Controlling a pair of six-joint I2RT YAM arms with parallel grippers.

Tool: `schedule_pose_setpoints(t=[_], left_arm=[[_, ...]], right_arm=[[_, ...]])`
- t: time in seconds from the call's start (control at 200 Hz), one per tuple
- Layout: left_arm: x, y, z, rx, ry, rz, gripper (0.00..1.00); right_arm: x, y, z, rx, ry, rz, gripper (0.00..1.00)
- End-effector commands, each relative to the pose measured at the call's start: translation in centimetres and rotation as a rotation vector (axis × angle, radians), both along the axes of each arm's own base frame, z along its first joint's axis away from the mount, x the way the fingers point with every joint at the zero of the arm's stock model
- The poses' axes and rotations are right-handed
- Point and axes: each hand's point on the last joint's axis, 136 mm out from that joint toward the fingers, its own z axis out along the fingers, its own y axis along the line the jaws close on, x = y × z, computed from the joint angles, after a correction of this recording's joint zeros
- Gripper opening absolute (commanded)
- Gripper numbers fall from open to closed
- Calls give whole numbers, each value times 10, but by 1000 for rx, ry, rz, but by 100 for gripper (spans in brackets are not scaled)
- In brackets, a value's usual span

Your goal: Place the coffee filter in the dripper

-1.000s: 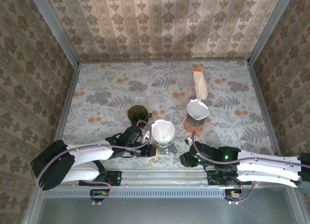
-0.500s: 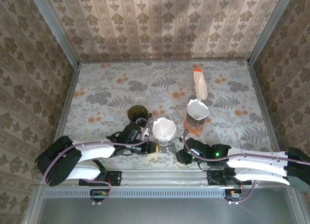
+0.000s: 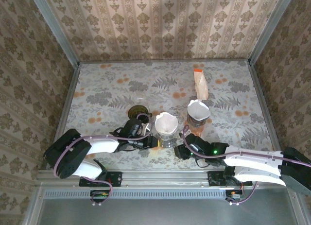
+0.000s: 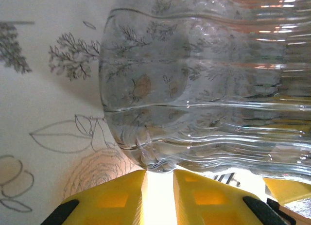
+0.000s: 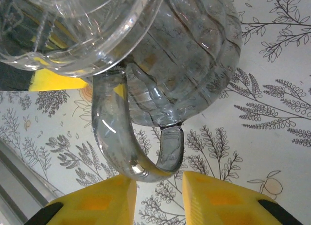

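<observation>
Overhead camera overlooks the table (image 3: 97, 89); both wrist cameras hug the dripper (image 5: 189, 55).

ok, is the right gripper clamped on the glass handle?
No, the right gripper's jaws stand apart and the glass handle sits just beyond the yellow fingertips, not between them.

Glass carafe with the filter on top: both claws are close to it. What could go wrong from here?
1. The right claw is just short of the handle; closing off-centre could twist the glass carafe.
2. The left claw sits right at the carafe's base; a push might shake the white filter out of place.
</observation>
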Motion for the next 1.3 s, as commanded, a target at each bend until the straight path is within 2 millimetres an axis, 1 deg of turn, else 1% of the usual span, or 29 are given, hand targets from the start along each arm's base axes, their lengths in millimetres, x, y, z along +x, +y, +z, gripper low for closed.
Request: schedule_pose_setpoints(t=[0.0, 0.175, 0.285, 0.395, 0.515, 0.645, 0.775, 0.965, 1.12, 1.295], left_arm=[[18, -13, 21, -68, -70, -5, 23], [32, -18, 27, -76, -96, 7, 23], [37, -21, 28, -80, -105, 9, 23], [40, -21, 28, -81, -108, 21, 23], [39, -17, 28, -70, -104, 29, 23], [38, -14, 32, -59, -112, 36, 23], [35, -12, 41, -64, -118, 44, 25], [29, -8, 54, -54, -128, 61, 26], [23, 4, 66, -34, -154, 101, 25], [21, 35, 78, 30, -197, 203, 26]], right_arm=[[12, 2, 4, 17, -47, -19, 32], [24, 2, 5, 14, -63, -50, 31], [30, 2, 3, 11, -75, -70, 30], [38, 2, 6, 19, -91, -100, 30], [44, 1, 6, 20, -105, -126, 30], [49, 2, 7, 25, -120, -144, 30], [53, 2, 8, 34, -133, -155, 29], [57, 4, 9, 37, -142, -165, 30], [62, 7, 9, 37, -153, -178, 29], [70, 14, 10, 44, -164, -188, 30]])
